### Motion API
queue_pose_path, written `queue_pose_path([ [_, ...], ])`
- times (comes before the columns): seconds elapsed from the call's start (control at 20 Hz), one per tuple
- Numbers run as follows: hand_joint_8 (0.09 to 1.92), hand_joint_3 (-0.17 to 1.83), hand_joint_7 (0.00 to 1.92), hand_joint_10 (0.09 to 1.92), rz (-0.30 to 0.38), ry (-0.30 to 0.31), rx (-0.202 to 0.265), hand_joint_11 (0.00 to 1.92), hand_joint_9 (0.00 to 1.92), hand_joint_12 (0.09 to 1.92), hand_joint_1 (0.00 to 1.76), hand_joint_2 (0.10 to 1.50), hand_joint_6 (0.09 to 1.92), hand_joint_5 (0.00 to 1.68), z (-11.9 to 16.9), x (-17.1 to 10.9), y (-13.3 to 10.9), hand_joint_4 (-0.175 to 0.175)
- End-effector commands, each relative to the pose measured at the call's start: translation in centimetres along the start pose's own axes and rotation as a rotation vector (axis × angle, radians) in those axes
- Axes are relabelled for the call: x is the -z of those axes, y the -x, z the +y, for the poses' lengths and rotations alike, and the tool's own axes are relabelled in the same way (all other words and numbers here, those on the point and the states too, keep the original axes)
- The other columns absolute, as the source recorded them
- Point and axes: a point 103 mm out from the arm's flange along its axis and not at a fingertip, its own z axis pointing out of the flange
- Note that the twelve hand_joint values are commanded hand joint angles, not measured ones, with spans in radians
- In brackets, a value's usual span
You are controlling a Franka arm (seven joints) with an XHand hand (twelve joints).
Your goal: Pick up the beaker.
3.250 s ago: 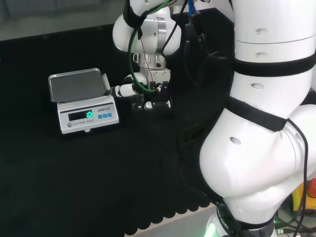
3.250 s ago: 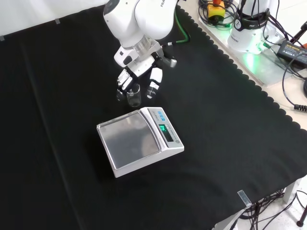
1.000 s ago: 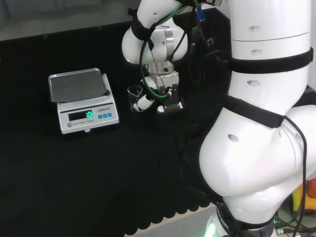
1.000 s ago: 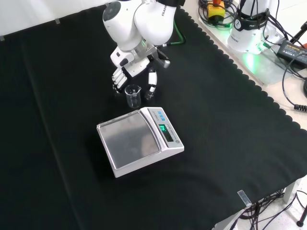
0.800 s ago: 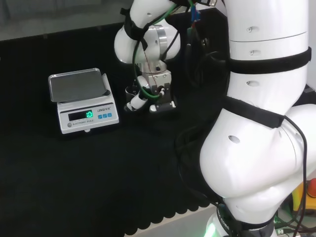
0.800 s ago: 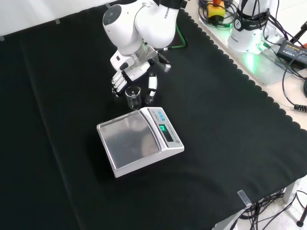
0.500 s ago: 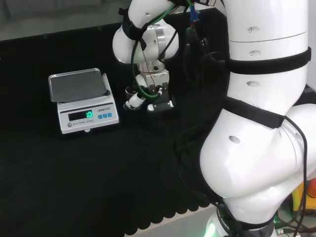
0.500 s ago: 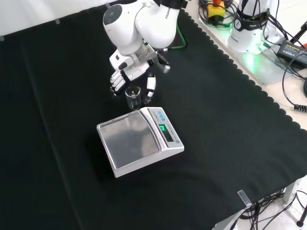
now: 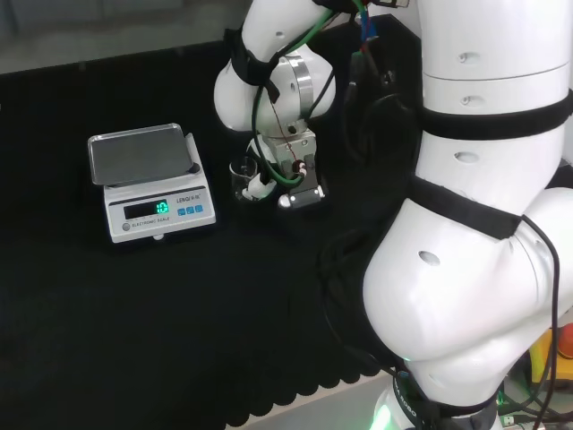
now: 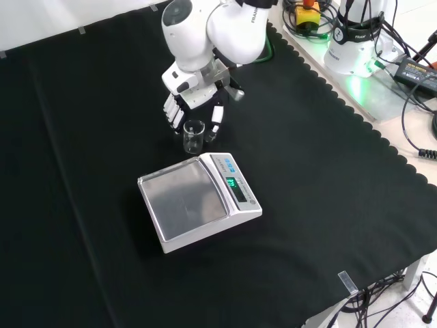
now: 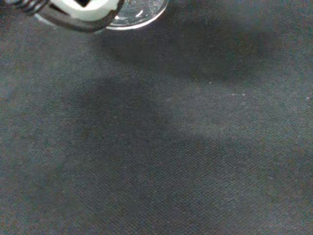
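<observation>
Partly hidden — beaker behind robot hand

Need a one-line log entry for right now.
phase: grasp approach | hand: around beaker, closure unclear | beaker: upright on cloth, beside scale | lifted: cannot tell

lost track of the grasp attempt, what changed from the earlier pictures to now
The hand has stayed at the beaker and has been told to close further, its fingers and thumb either side of the glass. Whether they grip it cannot be told. The beaker still stands on the cloth; the scale has not moved.
</observation>
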Motion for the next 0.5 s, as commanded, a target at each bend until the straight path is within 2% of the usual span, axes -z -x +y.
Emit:
queue_pose_path([
  [0.05, 0.87, 0.63, 0.75, 0.71, -0.047, 0.117, -0.078, 0.7, 0.74, 1.25, 1.09, 0.71, 0.83, 1.18, -0.8, 0.7, -0.3, 0.175],
  [0.2, 0.88, 0.7, 0.77, 0.7, -0.054, 0.122, -0.088, 0.71, 0.75, 1.25, 1.1, 0.68, 0.86, 1.18, -0.7, 1.1, -1.0, 0.175],
  [0.35, 0.88, 0.73, 0.78, 0.7, -0.048, 0.138, -0.086, 0.72, 0.75, 1.25, 1.1, 0.66, 0.87, 1.18, -1.2, 1.9, 0.0, 0.175],
  [0.5, 0.88, 0.77, 0.79, 0.7, -0.027, 0.131, -0.069, 0.72, 0.76, 1.25, 1.1, 0.64, 0.89, 1.18, -1.8, 4.2, 1.0, 0.175],
])
